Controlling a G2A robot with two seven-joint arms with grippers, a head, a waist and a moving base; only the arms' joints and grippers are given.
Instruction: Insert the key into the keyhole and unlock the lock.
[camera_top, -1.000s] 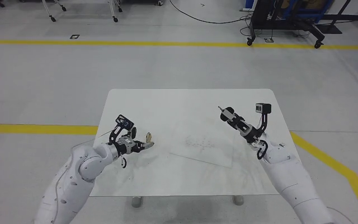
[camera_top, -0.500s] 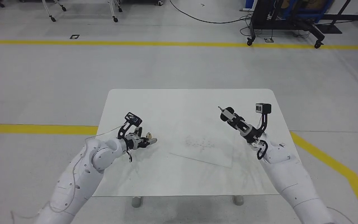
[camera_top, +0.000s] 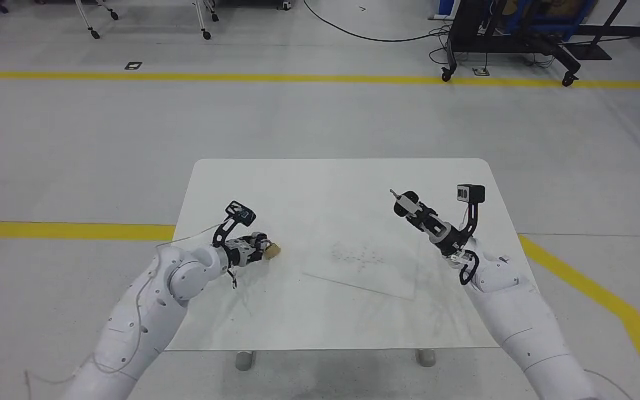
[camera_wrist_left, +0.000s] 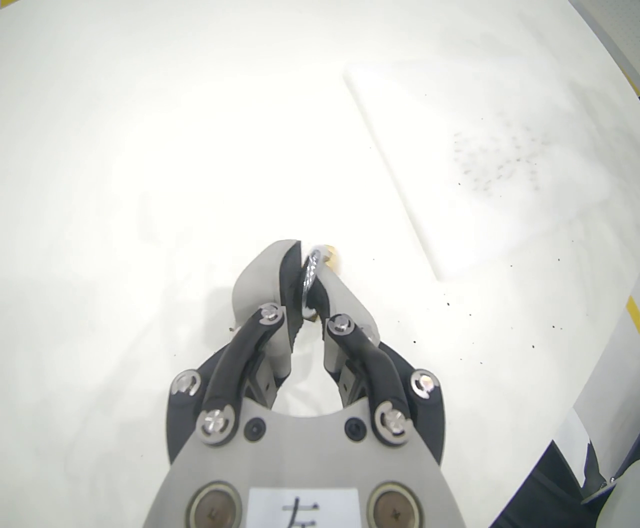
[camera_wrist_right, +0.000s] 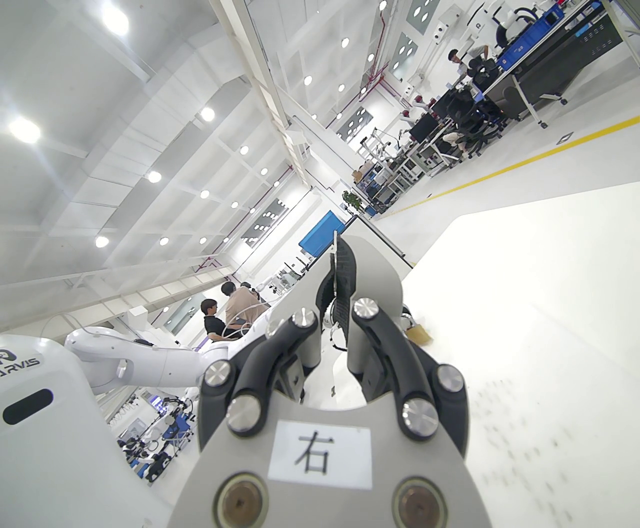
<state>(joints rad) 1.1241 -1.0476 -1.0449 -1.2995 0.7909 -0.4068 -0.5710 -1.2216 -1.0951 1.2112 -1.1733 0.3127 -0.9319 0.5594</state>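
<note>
A small brass padlock (camera_top: 271, 250) lies on the white table (camera_top: 340, 185), left of centre. My left gripper (camera_top: 258, 248) is down at the table and shut on the lock's silver shackle (camera_wrist_left: 307, 280); a bit of the brass body (camera_wrist_left: 331, 250) shows past the fingertips of the left gripper (camera_wrist_left: 305, 250). My right gripper (camera_top: 402, 205) hangs above the table's right half, well away from the lock, and is shut on a thin key (camera_wrist_right: 334, 239) that sticks out past the fingertips of the right gripper (camera_wrist_right: 340, 247). From there the padlock (camera_wrist_right: 419, 334) appears far off on the table.
A thin pale mat (camera_top: 368, 268) with dark specks lies flat at the table's middle, between the two arms; its edge (camera_wrist_left: 395, 185) runs just beside the lock. The table's near edge (camera_top: 330, 348) passes beneath both arms.
My left gripper has slid toward the table's middle and shut on the padlock, which it earlier only stood beside with open fingers. The right arm has kept still.
</note>
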